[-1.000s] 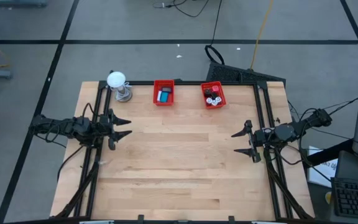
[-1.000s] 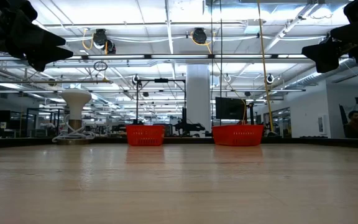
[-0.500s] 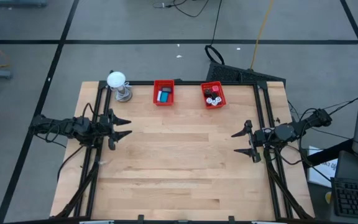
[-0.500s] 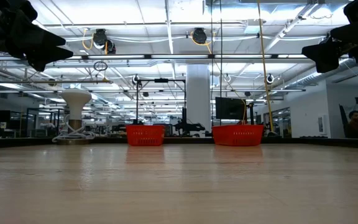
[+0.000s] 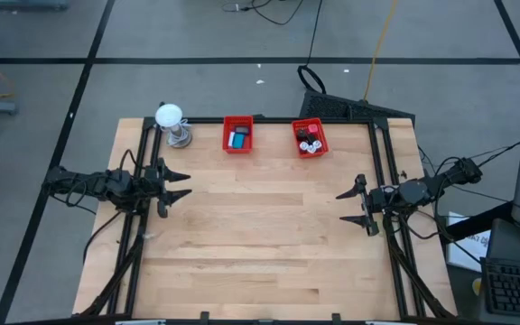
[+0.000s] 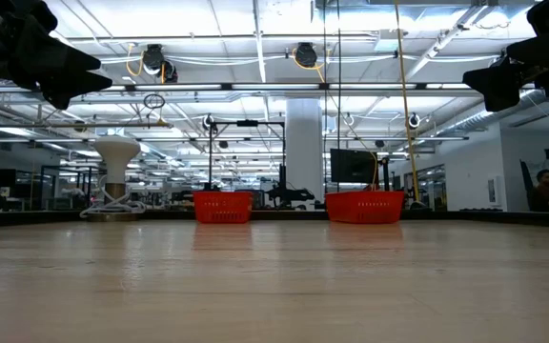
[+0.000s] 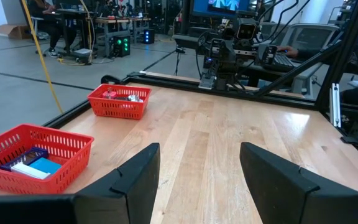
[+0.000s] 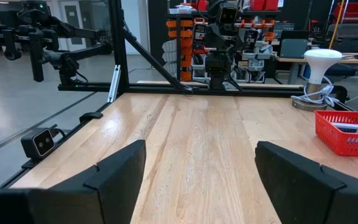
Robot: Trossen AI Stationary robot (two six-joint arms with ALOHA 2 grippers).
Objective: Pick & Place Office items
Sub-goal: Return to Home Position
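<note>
The office items lie in two red bins at the table's far edge. The left bin (image 5: 237, 134) holds blue, white and dark pieces (image 7: 35, 167). The right bin (image 5: 310, 137) holds black, white and pink pieces (image 5: 308, 142). My left gripper (image 5: 182, 185) hovers open above the table's left side, level, pointing toward the right edge, with nothing between its fingers (image 7: 135, 180). Over the table's right side, my right gripper (image 5: 343, 208) is open too. It points level toward the left edge, its fingers (image 8: 117, 174) also with nothing between them.
A white funnel-shaped lamp on a metal stand (image 5: 171, 122) stands at the far left corner, beside the left bin. Black frame rails (image 5: 382, 171) run along both table sides under the arms. Bare wood (image 5: 260, 235) spans the table's middle and near part.
</note>
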